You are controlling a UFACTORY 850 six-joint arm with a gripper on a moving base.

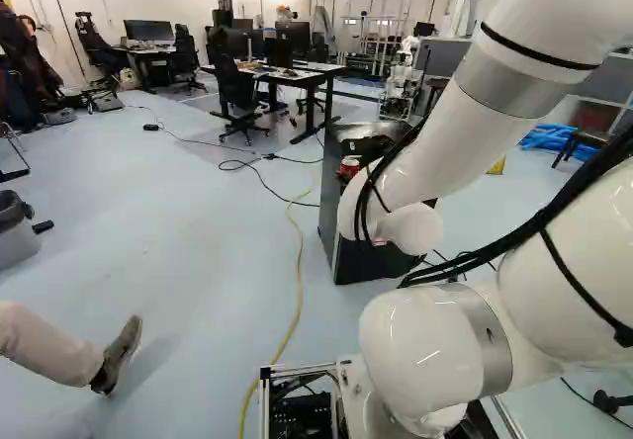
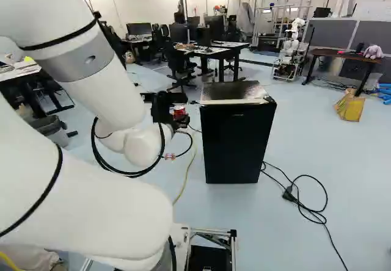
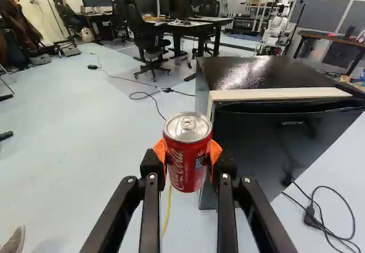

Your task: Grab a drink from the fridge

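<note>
Both of our fingers are holding a red can tight, one on each side. The can stands up straight between them. A black fridge is beside and ahead of our fingers. Under them, a yellow cord lies on the floor. Far ahead we see a black chair.

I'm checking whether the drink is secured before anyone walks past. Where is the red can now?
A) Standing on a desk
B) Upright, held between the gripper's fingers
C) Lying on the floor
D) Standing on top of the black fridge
B: the wrist view shows the red can upright, with the orange-padded fingers pressed against it from two sides.
</note>
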